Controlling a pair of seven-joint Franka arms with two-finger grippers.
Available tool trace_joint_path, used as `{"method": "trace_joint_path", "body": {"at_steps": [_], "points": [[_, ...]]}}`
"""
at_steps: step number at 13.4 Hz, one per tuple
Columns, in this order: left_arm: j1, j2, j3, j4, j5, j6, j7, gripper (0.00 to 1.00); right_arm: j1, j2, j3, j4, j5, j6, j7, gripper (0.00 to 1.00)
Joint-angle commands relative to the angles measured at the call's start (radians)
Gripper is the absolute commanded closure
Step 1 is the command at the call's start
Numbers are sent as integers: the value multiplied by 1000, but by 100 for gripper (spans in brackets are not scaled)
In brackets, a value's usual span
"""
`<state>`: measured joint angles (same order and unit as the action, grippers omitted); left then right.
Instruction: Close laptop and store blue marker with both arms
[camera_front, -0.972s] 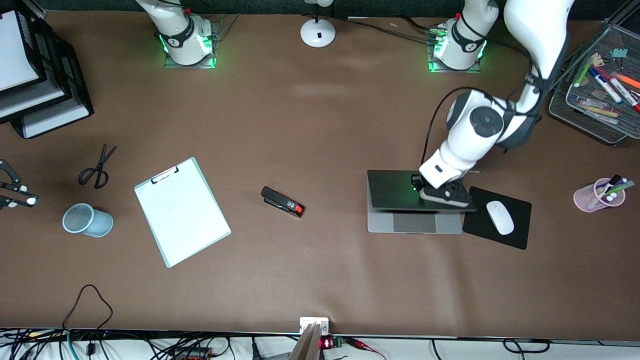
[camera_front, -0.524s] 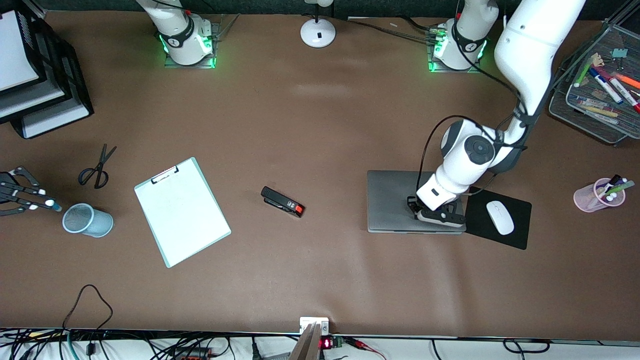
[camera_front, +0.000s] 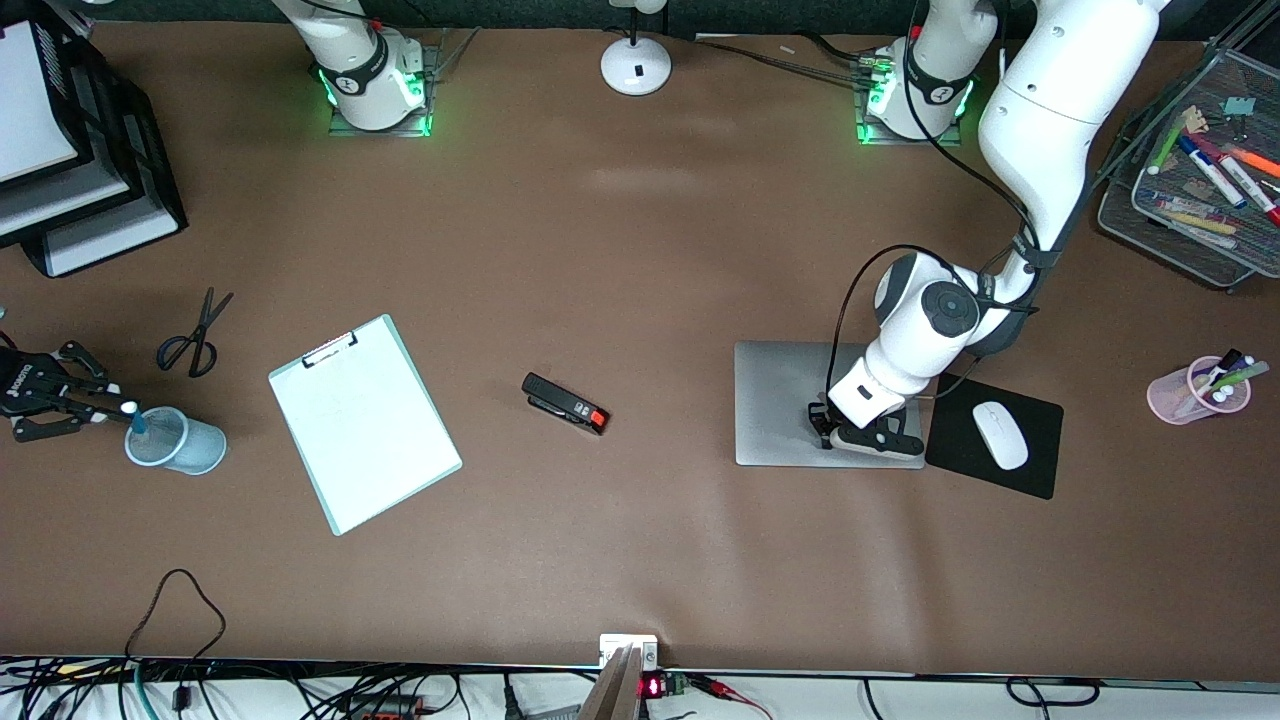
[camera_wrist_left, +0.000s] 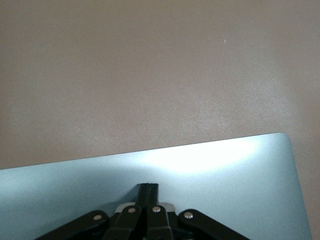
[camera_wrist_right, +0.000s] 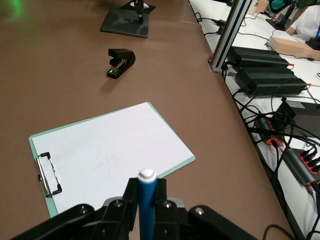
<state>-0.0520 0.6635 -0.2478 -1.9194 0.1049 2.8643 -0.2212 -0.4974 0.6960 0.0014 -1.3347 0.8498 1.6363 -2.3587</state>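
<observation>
Since the earlier frame the laptop (camera_front: 790, 400) lies shut under the clenched left end effector (camera_front: 868, 440). Over the mesh cup (camera_front: 175, 440), the right end effector (camera_front: 95, 405) grips the blue marker (camera_front: 135, 420), whitish end up.

The left white jointed arm comes from its base at one o'clock in the front view and bends down toward four o'clock, its wrist angled steeply downward. Its black two-finger left gripper (camera_front: 868, 438) is pressed together, tips low. The right white arm's base stands at eleven o'clock; its black right gripper (camera_front: 118, 412) sits at nine o'clock, pointing slantwise down toward three o'clock, fingers clamped together
</observation>
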Motion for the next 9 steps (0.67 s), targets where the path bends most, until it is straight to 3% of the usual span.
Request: {"method": "trace_joint_path", "body": {"at_steps": [1, 2, 7, 9], "points": [[1, -10, 7, 17, 25, -19, 8, 100, -13, 29, 12, 14, 25, -13, -66, 100], [4, -39, 7, 16, 27, -57, 8, 100, -13, 31, 12, 14, 22, -16, -73, 100], [3, -289, -5, 29, 32, -542, 16, 100, -16, 37, 9, 14, 14, -16, -122, 100], [1, -352, -7, 78, 32, -736, 42, 98, -20, 42, 6, 14, 12, -18, -125, 100]]}}
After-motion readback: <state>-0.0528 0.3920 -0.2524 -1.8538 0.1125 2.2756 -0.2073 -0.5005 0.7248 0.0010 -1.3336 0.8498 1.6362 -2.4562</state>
